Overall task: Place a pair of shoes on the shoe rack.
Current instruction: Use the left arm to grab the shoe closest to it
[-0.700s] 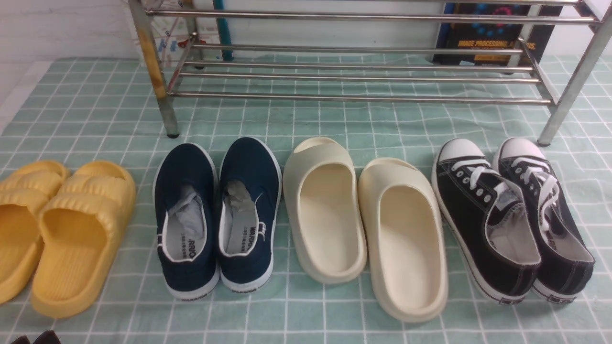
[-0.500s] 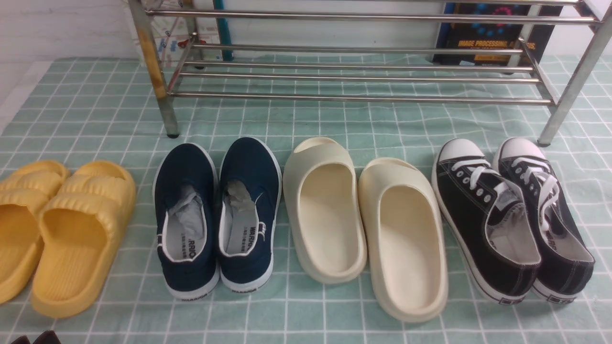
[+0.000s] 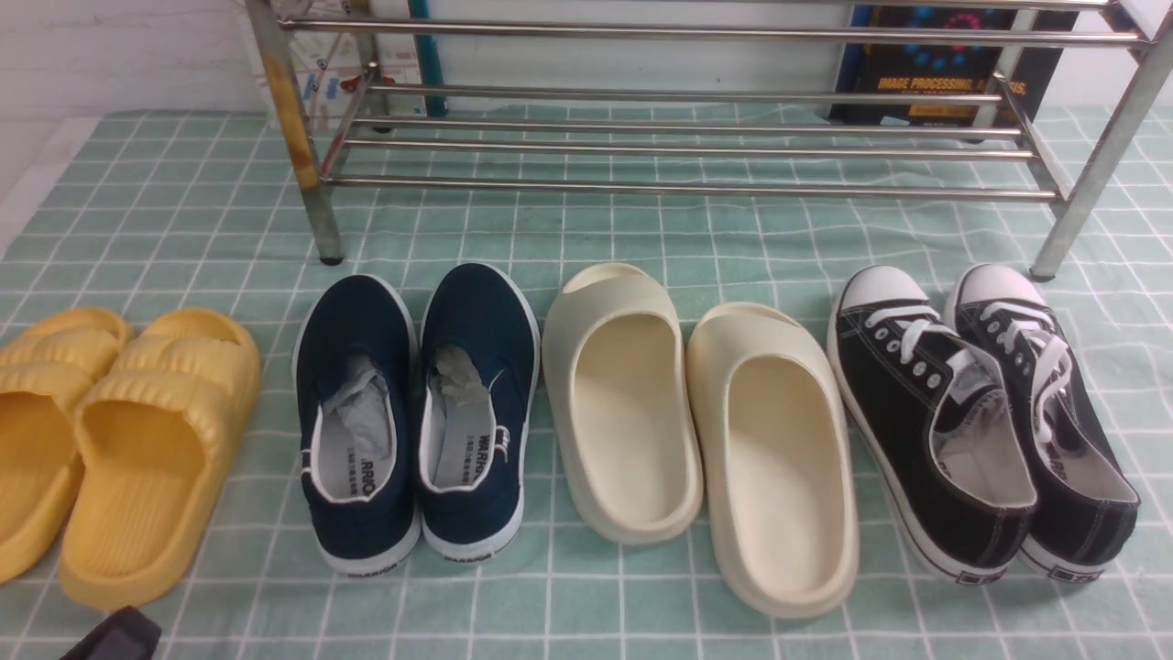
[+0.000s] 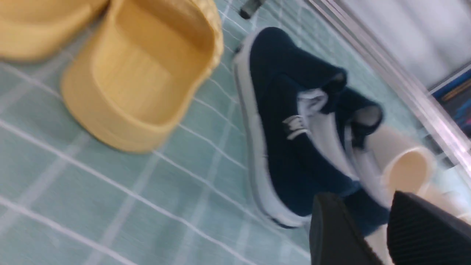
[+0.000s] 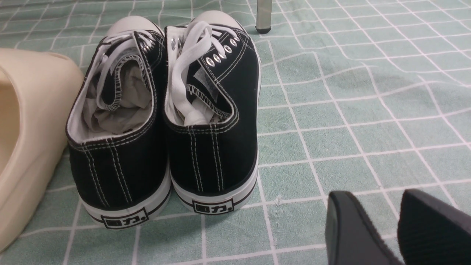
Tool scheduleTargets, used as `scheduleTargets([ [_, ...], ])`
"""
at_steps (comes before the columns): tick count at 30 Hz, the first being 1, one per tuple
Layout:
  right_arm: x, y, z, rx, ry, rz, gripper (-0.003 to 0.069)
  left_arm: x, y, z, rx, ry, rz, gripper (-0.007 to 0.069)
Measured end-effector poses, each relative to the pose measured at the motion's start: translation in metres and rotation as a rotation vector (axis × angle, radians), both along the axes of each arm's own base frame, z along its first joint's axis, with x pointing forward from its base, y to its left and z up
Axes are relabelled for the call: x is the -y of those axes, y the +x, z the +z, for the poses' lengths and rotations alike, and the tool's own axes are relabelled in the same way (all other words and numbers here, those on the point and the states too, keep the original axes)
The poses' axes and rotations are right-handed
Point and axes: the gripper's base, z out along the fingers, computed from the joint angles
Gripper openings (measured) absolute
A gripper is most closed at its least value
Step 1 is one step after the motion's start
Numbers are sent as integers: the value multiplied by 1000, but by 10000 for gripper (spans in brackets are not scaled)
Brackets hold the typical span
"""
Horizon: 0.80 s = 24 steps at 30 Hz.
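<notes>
Navy slip-on pair [image 3: 408, 367] stands side by side on green checked cloth [image 3: 183, 211], toes toward chrome shoe rack [image 3: 687, 190], between yellow slides [image 3: 137, 440] and cream slides [image 3: 632, 412]. Left gripper [image 4: 368, 206]: fingers apart, empty, clear of shoes. Right gripper [image 5: 375, 206]: apart, empty.

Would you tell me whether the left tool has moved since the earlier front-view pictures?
Yes. The left tool has come further into view, towards the heel of the nearest yellow slide.
</notes>
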Motion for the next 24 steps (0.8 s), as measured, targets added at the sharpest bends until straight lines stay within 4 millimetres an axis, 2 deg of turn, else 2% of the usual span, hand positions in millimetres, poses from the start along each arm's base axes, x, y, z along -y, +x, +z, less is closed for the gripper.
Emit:
scheduleTargets([
  [1,0,0,0,0,0,0,239,2,0,1,-6,-123,5,239],
  [2,0,0,0,0,0,0,239,3,0,2,-9,-175,4,239],
  [3,0,0,0,0,0,0,239,5,0,3,-17,-317,10,239],
  [5,0,0,0,0,-1,0,239,6,0,5,-20,-432,12,239],
  [16,0,0,0,0,-1,0,239,7,0,8,-20,-521,11,239],
  [19,0,0,0,0,-1,0,239,11,-4,27,14,-458,-46,239],
  [21,0,0,0,0,-1,0,239,13,-12,62,120,-294,-117,233],
  [24,0,0,0,0,-1,0,239,16,-26,100,203,-78,-177,197],
])
